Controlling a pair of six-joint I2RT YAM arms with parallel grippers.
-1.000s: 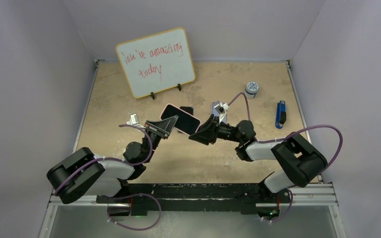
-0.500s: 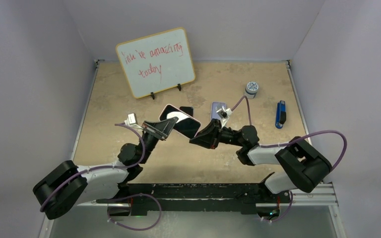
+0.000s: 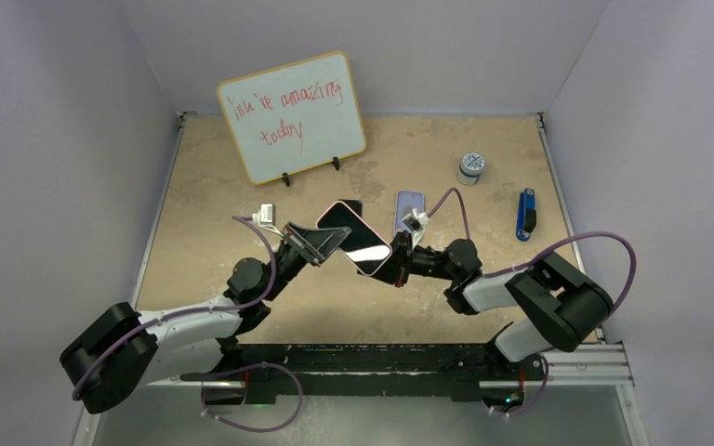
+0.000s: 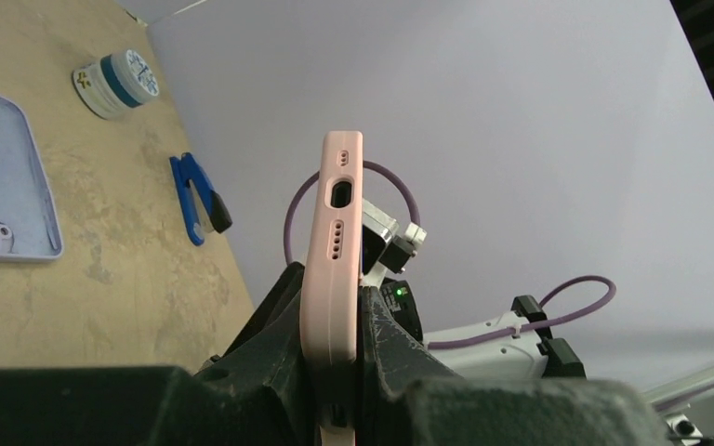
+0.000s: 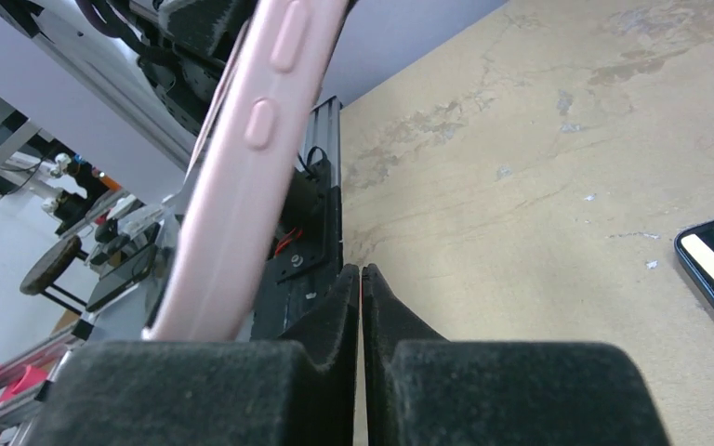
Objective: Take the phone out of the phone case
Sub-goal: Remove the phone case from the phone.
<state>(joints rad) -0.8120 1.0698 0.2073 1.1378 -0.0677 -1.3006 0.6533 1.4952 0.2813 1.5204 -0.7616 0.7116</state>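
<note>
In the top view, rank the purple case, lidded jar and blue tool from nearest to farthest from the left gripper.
1. Purple case, just right of the left gripper.
2. Lidded jar, farther back and right.
3. Blue tool, far right near the wall.

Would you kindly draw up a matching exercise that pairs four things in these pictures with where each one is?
Things:
1. pink-cased phone
2. lilac case
3. whiteboard
4. blue tool

Places:
A. propped upright at the back of the table
B. lying flat mid-table
C. clamped in the left hand, off the table
D. near the table's right edge

Pairs: 1-C, 2-B, 3-A, 4-D
</note>
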